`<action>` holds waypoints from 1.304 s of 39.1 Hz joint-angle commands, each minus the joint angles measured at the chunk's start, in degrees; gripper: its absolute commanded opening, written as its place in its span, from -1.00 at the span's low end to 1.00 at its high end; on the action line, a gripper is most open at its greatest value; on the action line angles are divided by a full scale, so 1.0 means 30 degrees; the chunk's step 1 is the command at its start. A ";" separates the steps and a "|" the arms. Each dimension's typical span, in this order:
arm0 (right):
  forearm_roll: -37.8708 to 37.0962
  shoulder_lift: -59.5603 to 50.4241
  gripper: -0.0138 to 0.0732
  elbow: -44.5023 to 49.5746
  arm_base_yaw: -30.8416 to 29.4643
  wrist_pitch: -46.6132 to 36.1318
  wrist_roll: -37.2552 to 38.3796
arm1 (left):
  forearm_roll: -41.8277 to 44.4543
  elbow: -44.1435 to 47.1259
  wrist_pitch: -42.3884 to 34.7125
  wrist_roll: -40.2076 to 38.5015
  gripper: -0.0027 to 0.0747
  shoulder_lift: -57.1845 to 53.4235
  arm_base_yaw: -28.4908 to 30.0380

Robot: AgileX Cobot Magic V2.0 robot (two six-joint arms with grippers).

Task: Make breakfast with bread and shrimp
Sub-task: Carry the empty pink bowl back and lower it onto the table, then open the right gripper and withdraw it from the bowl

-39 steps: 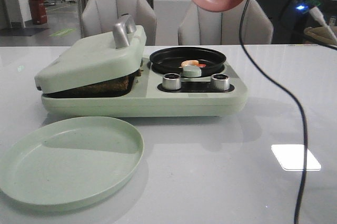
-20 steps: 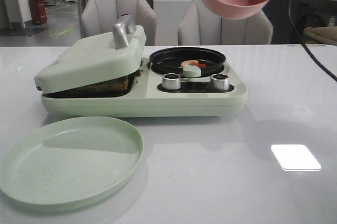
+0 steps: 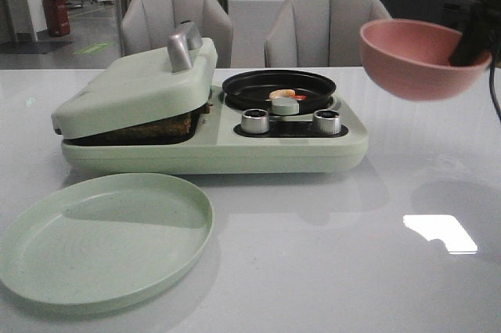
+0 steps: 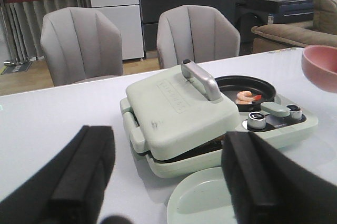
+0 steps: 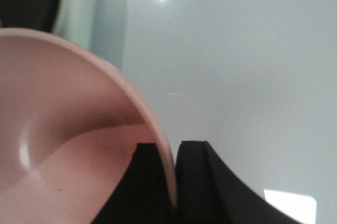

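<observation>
The right gripper (image 5: 169,182) pinches the rim of an empty pink bowl (image 3: 419,57) between its fingers, one inside the wall and one outside, holding it tilted above the bench (image 3: 376,192), off to the side of the green breakfast maker (image 3: 211,125). The bowl seems to be on its way to being set aside. The shrimp (image 3: 282,95) lies well away from those fingers, in the black pan (image 3: 279,86) on the maker, where it can cook. The bread (image 3: 160,127) shows only as a dark edge under the maker's hinged lid (image 3: 133,86), which rests ajar on it. The left gripper (image 4: 168,182) hangs back with its fingers spread wide and empty, the green plate (image 3: 102,235) just beyond them, apparently waiting for the finished food.
</observation>
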 commanded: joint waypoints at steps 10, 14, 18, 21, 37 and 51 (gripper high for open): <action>-0.3846 0.0118 -0.36 0.0879 0.0006 -0.0321 0.2614 | -0.0269 -0.0494 -0.1492 -0.0220 0.34 0.0237 -0.0050; -0.3862 0.0662 -0.36 0.0879 0.0006 -0.0121 0.2614 | -0.0269 -0.0494 -0.1492 -0.0220 0.34 0.0237 -0.0050; -0.3824 0.1018 -0.29 0.0879 0.0006 -0.0082 0.2614 | -0.0269 -0.0494 -0.1492 -0.0220 0.34 0.0237 -0.0050; -0.3891 0.1124 -0.10 0.0879 0.0006 -0.0060 0.2614 | -0.0269 -0.0494 -0.1492 -0.0220 0.34 0.0237 -0.0050; -0.6599 -0.1529 0.46 0.0751 0.0069 -0.0574 0.2589 | -0.0269 -0.0494 -0.1492 -0.0220 0.34 0.0237 -0.0050; -0.5986 -0.7882 0.46 0.1577 0.4400 -0.3856 0.2507 | -0.0269 -0.0494 -0.1492 -0.0220 0.34 0.0237 -0.0050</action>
